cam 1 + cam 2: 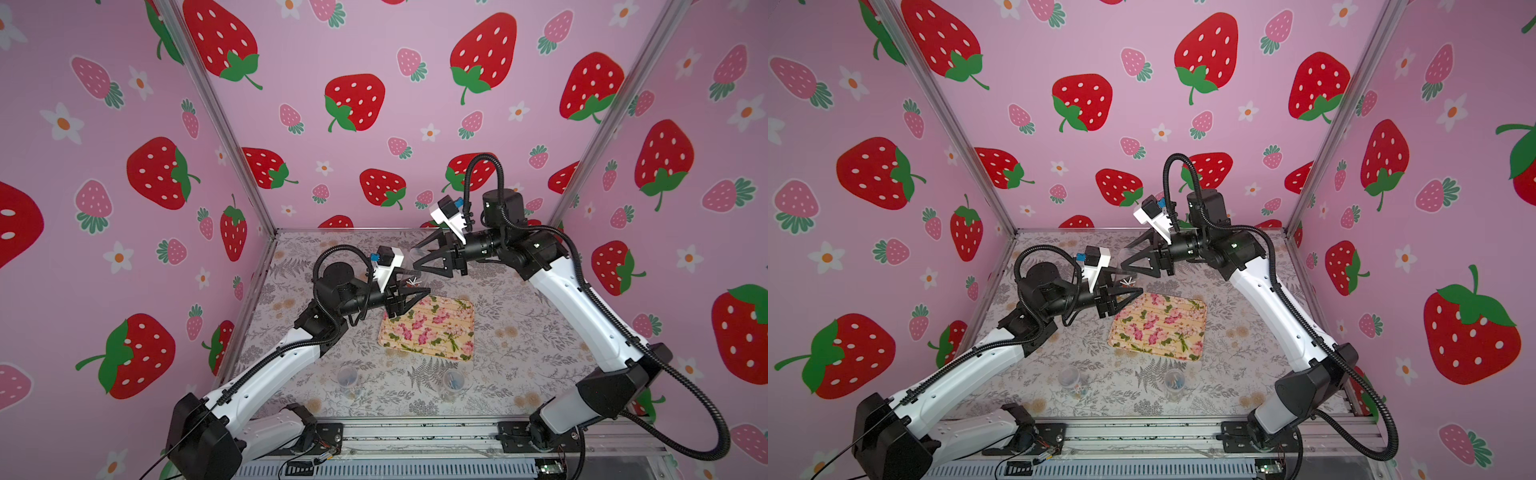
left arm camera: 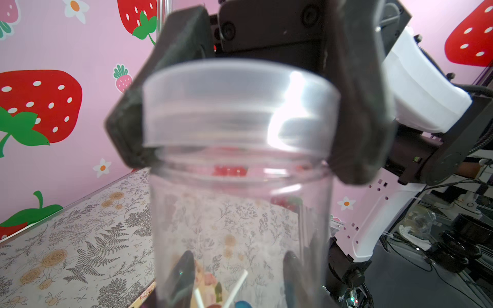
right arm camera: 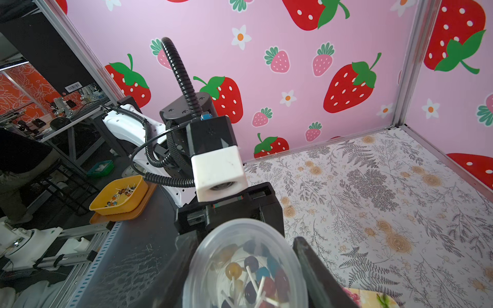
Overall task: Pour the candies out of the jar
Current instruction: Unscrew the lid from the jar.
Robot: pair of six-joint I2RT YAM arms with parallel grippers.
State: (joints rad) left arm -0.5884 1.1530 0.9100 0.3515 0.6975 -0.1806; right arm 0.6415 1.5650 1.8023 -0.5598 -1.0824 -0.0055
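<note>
A clear plastic jar (image 2: 240, 213) hangs upright in the air over the back left corner of the flowered tray (image 1: 465, 307). My left gripper (image 1: 422, 283) is shut on the jar's body, and its fingers (image 2: 184, 277) show through the wall. The candies (image 3: 253, 274), small lollipops on white sticks, lie at the jar's bottom end (image 1: 411, 283). My right gripper (image 1: 415, 257) is shut on the jar's translucent lid (image 2: 234, 106), which sits on the mouth, with one finger (image 2: 357, 120) on each side. The right wrist view looks through the lid (image 3: 245, 240) at the candies.
Two more clear jars (image 1: 348, 378) (image 1: 453, 380) stand near the front edge of the floral table. The tray (image 1: 1196, 307) lies mid-table and holds nothing. Pink strawberry walls close three sides. A yellow bin (image 3: 120, 194) with candies sits outside the enclosure.
</note>
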